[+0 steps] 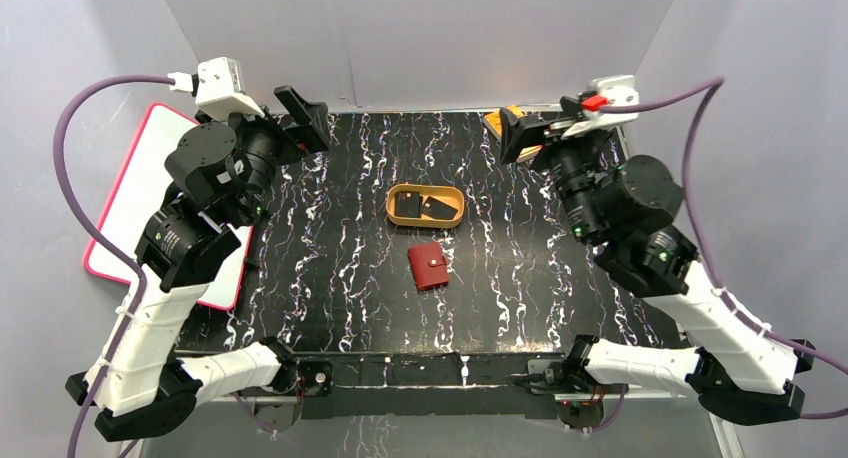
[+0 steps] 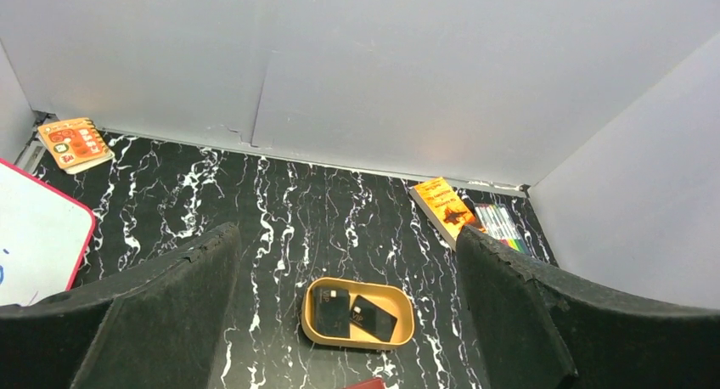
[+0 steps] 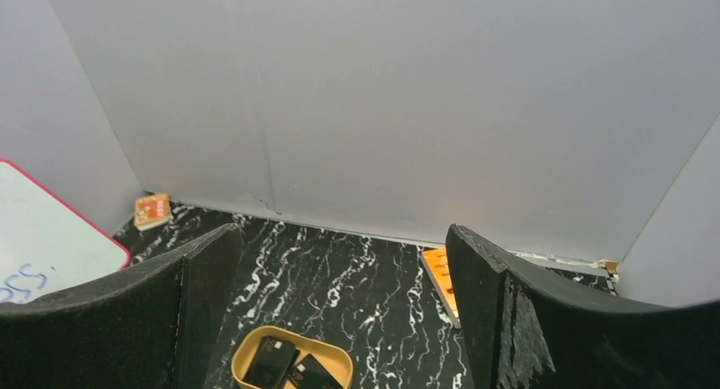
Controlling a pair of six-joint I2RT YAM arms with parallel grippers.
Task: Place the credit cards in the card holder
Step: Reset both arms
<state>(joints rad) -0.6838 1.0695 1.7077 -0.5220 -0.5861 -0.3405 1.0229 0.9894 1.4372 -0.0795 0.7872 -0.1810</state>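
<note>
Black marbled table (image 1: 330,278) takes up most of the scene, with grey walls round the back and sides. A whiteboard (image 1: 125,208) with a red rim lies at the left edge, partly under the left arm (image 1: 190,228). The right arm (image 1: 640,218) mirrors it on the other side, and both are raised with the wrists up near the far corners.

The left gripper (image 2: 345,236) has its jaws spread wide apart, with nothing between them and nothing touching them. It hangs well above the table and points out toward the back wall. The right gripper (image 3: 341,233) is the same deal: jaws wide, holding nothing, up in the air.

The tan oval dish (image 1: 425,223) sits about mid-table. An orange book (image 2: 443,204) lies by the back wall on the right, and there's a smaller booklet (image 2: 75,143) in the far-left corner.

The red wallet (image 1: 429,266) is folded shut and flat on the table, just on the near side of the dish and not touching it. Both black cards (image 1: 412,204) are lying in the dish side by side, so neither is in the wallet yet. Some pens (image 2: 501,223) lie right beside the orange book.
</note>
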